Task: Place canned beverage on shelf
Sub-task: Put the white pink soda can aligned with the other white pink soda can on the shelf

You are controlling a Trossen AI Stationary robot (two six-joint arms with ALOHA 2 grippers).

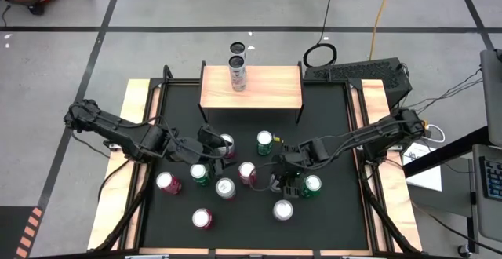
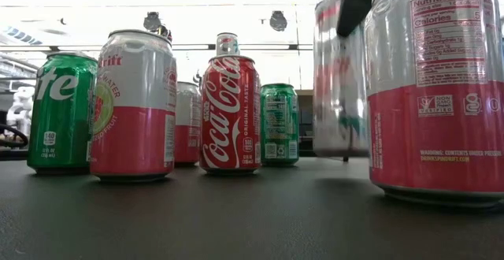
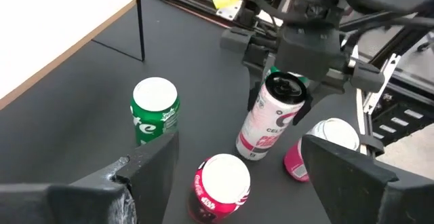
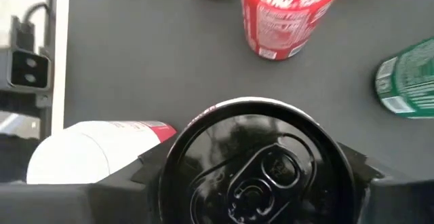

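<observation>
The shelf [image 1: 271,88], a light-wood board on black legs, stands at the table's far edge with two tall white cans [image 1: 238,77] upright on it. My right gripper [image 1: 286,179] is shut on a tall white-and-pink can with a black top [image 3: 270,119], right of the table's middle. My left gripper [image 1: 213,145] is open and empty left of the middle. In the left wrist view its fingers [image 3: 152,163] stand wide apart, near a red cola can [image 3: 220,183] that stands on the table. My right gripper pinches the tall can just under its black top rim [image 4: 196,125], one finger on each side. The fingers come from above, pointing down. The can hangs tilted below them [image 3: 261,136]. In the low view its bottom [image 2: 340,146] is a little clear of the table.
Several cans stand around on the black mat: a green one [image 1: 265,141], a red cola [image 1: 247,173], a green one [image 1: 312,185] and a white-topped one [image 1: 282,209] close to my right gripper, and pink ones [image 1: 167,182] at the near left. Wooden strips [image 1: 125,165] line the table's sides.
</observation>
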